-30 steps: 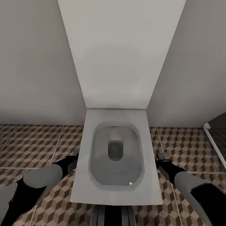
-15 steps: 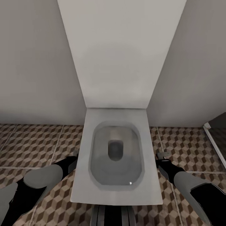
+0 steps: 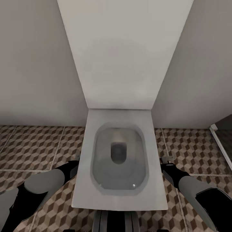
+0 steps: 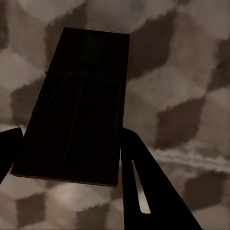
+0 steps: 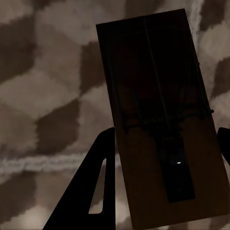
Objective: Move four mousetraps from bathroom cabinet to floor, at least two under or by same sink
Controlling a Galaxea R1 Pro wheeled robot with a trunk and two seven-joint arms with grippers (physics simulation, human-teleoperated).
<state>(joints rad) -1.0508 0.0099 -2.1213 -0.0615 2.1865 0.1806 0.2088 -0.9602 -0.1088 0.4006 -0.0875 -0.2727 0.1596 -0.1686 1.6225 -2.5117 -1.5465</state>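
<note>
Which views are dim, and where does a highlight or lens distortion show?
Left wrist view: mousetrap nearly black, floor tiles soft and blurred. Right wrist view: dim too, its trap barely detailed. Head view: evenly lit, a glint in the toilet, walls splaying wide-angle.

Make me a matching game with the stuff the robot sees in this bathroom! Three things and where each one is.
Things:
1. toilet
2. mousetrap in the left wrist view
3. floor

Places:
A. between the left gripper's fingers
B. tiled with a brown cube pattern, on both sides of the toilet
C. right in front of the robot, lid up against the wall

Pairs: 1-C, 2-A, 3-B
</note>
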